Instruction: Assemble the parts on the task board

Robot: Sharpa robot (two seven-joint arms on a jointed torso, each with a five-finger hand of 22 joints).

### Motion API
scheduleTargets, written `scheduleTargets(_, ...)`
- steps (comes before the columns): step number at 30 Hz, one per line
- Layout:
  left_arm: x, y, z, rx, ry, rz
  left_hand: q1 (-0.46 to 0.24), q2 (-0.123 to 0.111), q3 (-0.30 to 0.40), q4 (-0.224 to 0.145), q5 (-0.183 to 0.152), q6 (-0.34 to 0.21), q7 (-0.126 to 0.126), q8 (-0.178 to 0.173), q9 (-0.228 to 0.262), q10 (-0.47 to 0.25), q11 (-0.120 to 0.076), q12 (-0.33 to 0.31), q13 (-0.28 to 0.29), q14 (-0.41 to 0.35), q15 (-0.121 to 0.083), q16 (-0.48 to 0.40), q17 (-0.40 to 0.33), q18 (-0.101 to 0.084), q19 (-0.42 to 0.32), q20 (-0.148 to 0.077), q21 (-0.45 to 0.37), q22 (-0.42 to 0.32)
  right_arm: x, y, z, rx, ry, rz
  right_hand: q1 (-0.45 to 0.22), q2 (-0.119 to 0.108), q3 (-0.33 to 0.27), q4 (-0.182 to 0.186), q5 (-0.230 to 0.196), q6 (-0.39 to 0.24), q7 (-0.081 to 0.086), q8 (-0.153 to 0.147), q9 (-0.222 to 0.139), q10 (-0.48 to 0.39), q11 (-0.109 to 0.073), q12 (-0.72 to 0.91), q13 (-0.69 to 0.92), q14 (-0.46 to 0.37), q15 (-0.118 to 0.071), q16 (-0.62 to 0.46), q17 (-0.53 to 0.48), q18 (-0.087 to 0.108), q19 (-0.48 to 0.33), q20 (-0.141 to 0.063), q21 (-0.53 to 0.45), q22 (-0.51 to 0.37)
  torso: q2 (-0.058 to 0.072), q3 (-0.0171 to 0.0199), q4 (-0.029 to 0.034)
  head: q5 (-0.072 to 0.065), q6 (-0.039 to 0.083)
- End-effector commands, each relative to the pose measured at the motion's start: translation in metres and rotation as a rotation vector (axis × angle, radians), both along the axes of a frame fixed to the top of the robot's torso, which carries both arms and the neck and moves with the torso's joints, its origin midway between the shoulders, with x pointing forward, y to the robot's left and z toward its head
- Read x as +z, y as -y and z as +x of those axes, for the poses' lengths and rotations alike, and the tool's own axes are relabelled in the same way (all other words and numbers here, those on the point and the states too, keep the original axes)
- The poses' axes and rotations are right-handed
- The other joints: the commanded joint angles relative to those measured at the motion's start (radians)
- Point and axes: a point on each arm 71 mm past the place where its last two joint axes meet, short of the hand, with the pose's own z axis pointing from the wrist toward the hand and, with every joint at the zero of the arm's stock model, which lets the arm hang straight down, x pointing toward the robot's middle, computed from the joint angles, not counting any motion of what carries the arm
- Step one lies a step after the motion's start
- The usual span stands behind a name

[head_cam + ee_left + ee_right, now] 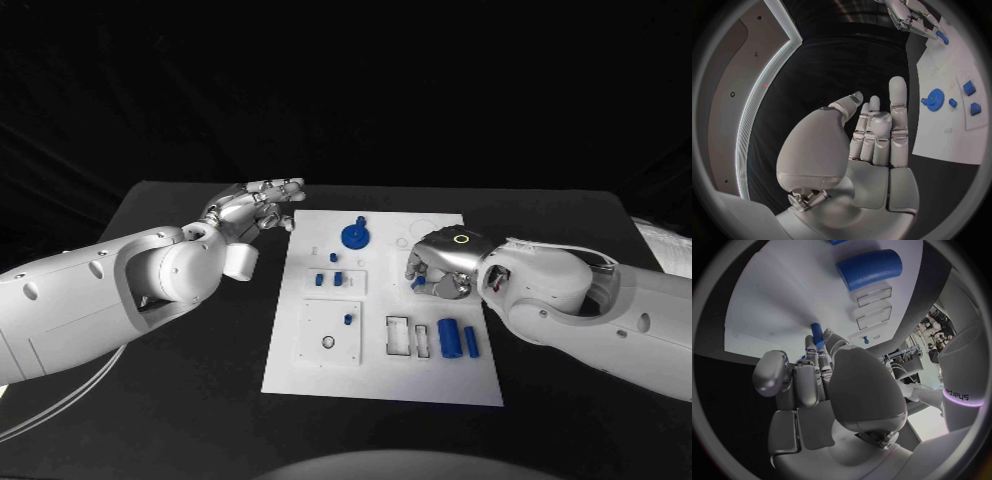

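Blue parts (451,337) on white task board (384,377)

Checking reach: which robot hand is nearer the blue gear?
Left. The left robot hand hovers just off the board's edge beside the blue gear; the right robot hand is lower on the board, holding a small blue part.

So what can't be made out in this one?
- Head view: the right hand covers the task board beneath it, and all but a blue speck of the part it grips.
- Right wrist view: fingers hide the blue peg's lower end.
- Left wrist view: the circle's rim cuts off the board.
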Motion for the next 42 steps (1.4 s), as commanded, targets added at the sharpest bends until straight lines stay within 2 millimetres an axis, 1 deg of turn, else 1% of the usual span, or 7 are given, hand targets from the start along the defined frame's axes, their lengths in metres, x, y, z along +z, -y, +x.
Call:
scheduleTargets(1, 0.0009, 0.002, -0.0005, -0.019, 0.006, -0.008, 0.007, 0.004, -0.006, -0.002, -0.004, -0.008, -0.001, 0.005, -0.001, -0.007, 0.001, 0.007, 0.002, -0.005, 0.0, -0.004, -0.002, 0.009, -0.004, 0.003, -0.005, -0.001, -0.0034, -0.0001, -0.0015, 0.008, -0.006, -0.032, -0.007, -0.018, 0.008, 0.002, -0.002, 0.002, 0.004, -0.007, -0.002, 0.002, 0.002, -0.011, 0.0, 0.048, -0.003, 0.002, -0.002, -0.002, -0.001, -0.003, 0.001, -0.002, 0.0, -0.0001, 0.0, 0.0, 0.001)
scheduleTargets(8, 0.0008, 0.002, -0.0004, -0.019, 0.006, -0.008, 0.007, 0.004, -0.006, -0.002, -0.004, -0.008, -0.001, 0.005, -0.001, -0.007, 0.001, 0.007, 0.002, -0.005, 0.0, -0.004, -0.002, 0.009, -0.004, 0.003, -0.005, -0.001, -0.0031, -0.0003, -0.0016, 0.008, -0.002, -0.031, -0.015, -0.038, 0.015, 0.006, -0.002, -0.018, -0.001, -0.018, -0.007, -0.016, 0.007, -0.032, -0.001, 0.046, 0.0, -0.001, -0.006, -0.001, -0.003, -0.001, -0.004, -0.007, 0.0, 0.0002, 0.0002, 0.0, 0.0)
scheduleTargets(26, 0.0004, 0.0016, -0.0001, -0.017, 0.004, -0.006, 0.007, 0.004, -0.006, -0.002, -0.004, -0.008, -0.001, 0.005, -0.001, -0.007, 0.001, 0.007, 0.002, -0.005, 0.0, -0.004, -0.002, 0.009, -0.004, 0.003, -0.005, -0.001, -0.0024, -0.0002, -0.0023, 0.011, 0.002, -0.03, -0.013, -0.039, 0.02, 0.006, -0.002, -0.017, -0.002, -0.016, -0.007, -0.016, 0.006, -0.036, 0.0, 0.046, 0.0, -0.002, -0.006, 0.0, -0.004, 0.0, -0.004, -0.008, 0.001, 0.0005, -0.0004, 0.0, -0.001)
scheduleTargets(29, 0.0003, 0.0017, -0.0001, -0.017, 0.004, -0.006, 0.007, 0.004, -0.006, -0.002, -0.004, -0.008, -0.001, 0.005, -0.001, -0.007, 0.001, 0.007, 0.002, -0.005, 0.0, -0.004, -0.002, 0.009, -0.004, 0.003, -0.005, -0.001, -0.0019, -0.0009, -0.0026, 0.014, 0.005, -0.025, -0.009, -0.033, 0.031, 0.005, -0.001, -0.009, -0.001, -0.012, -0.005, -0.01, 0.005, -0.037, 0.001, 0.045, -0.001, -0.001, -0.006, 0.0, -0.003, 0.0, -0.004, -0.006, 0.0, 0.0001, -0.0002, -0.001, -0.001)
scheduleTargets(32, 0.0002, 0.0019, -0.0001, -0.018, 0.004, -0.006, 0.007, 0.004, -0.006, -0.002, -0.004, -0.008, -0.001, 0.005, -0.001, -0.007, 0.001, 0.007, 0.002, -0.005, 0.0, -0.004, -0.002, 0.009, -0.004, 0.003, -0.005, -0.001, -0.0012, -0.0017, -0.003, 0.019, 0.011, -0.018, 0.008, -0.011, 0.059, -0.002, -0.002, 0.015, 0.001, -0.003, 0.0, 0.017, -0.001, -0.031, 0.005, 0.047, -0.006, 0.004, 0.001, -0.001, 0.0, -0.004, 0.002, 0.001, 0.0, 0.0004, -0.0003, -0.001, -0.001)
scheduleTargets(36, 0.0, 0.0019, 0.0, -0.017, 0.004, -0.006, 0.007, 0.004, -0.006, -0.002, -0.004, -0.008, -0.001, 0.005, -0.001, -0.007, 0.001, 0.007, 0.002, -0.005, 0.0, -0.004, -0.002, 0.009, -0.004, 0.003, -0.005, -0.001, 0.0007, -0.0033, -0.0036, 0.026, 0.03, -0.007, 0.051, 0.012, 0.099, -0.038, -0.003, 0.054, -0.001, 0.015, 0.009, 0.07, -0.013, -0.016, 0.012, 0.05, -0.018, 0.015, 0.017, -0.005, 0.009, -0.014, 0.019, 0.026, 0.0, 0.001, 0.0007, -0.002, -0.002)
scheduleTargets(42, -0.0004, 0.0017, 0.0001, -0.016, 0.003, -0.005, 0.007, 0.006, -0.008, -0.002, -0.004, -0.01, 0.0, 0.006, -0.001, -0.011, 0.002, 0.01, 0.002, -0.005, 0.0, -0.003, -0.003, 0.009, -0.004, 0.004, -0.005, -0.002, 0.0041, -0.0065, -0.0056, 0.042, 0.058, 0.018, 0.071, 0.016, 0.127, -0.068, -0.003, 0.067, 0.002, 0.018, 0.014, 0.096, -0.016, -0.015, 0.015, 0.051, -0.022, 0.021, 0.026, -0.008, 0.014, -0.021, 0.03, 0.041, 0.0, 0.0004, -0.0003, -0.001, -0.003)
